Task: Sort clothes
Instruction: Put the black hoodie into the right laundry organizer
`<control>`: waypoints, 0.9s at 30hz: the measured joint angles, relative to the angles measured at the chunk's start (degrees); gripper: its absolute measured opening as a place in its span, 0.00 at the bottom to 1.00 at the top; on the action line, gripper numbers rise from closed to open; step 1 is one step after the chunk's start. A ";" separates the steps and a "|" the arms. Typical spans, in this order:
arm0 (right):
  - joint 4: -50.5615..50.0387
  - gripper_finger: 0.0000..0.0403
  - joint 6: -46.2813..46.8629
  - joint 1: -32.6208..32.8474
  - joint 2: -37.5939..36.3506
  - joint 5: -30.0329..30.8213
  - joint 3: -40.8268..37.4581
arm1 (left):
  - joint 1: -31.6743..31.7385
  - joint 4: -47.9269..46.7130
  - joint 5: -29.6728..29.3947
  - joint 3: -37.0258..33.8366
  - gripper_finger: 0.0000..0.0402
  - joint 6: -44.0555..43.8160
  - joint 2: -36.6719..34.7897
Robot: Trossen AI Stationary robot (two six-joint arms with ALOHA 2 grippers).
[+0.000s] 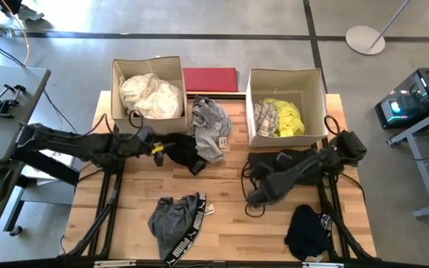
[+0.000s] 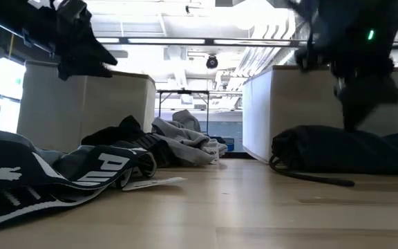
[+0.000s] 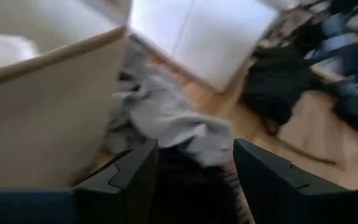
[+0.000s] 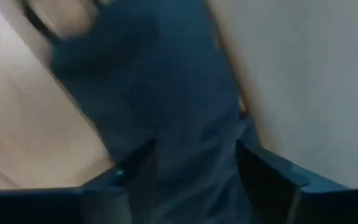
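Both tools were spread with nothing gripped, the left tool [image 1: 157, 146] over the black garment [image 1: 183, 152] mid-bench, the right tool [image 1: 255, 195] over the dark garment [image 1: 274, 161] beside the right box [image 1: 286, 78], so I figured either could've closed on air or snagged neighbouring fabric.

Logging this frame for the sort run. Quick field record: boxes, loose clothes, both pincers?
left box: cream-white clothes inside
right box: neon yellow garment and a pale printed one
red board: between the boxes, at the table's far edge
loose on table: grey garment, black garment, PUMA-band garment, black garment at the near right, dark garment in front of the right box
left pincer: open, above the black garment by the left box
right pincer: over the dark garment, grip unclear
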 joint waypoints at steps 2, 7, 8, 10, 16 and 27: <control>1.61 0.60 -4.50 -2.80 0.00 -2.10 -2.64 | -2.66 3.25 -0.71 -0.68 0.50 0.21 1.47; 9.45 0.77 -15.25 -8.43 -0.17 -4.96 -9.13 | -8.07 8.84 -3.79 -0.85 0.50 3.38 4.44; 10.88 0.78 -16.98 -9.73 -0.24 -5.56 -10.50 | -8.84 9.50 -4.64 -0.85 0.50 3.68 5.05; 13.20 0.78 -19.53 -12.58 -0.41 -6.90 -13.03 | -10.07 10.59 -5.87 -0.85 0.50 3.68 6.02; 20.81 0.61 -28.58 -16.56 -1.14 -14.18 -16.45 | -12.48 12.87 -6.63 -0.83 0.50 3.20 8.61; 35.52 0.09 -28.68 -8.04 0.19 -17.33 -4.75 | -15.57 14.63 -6.88 -0.83 0.50 2.79 11.32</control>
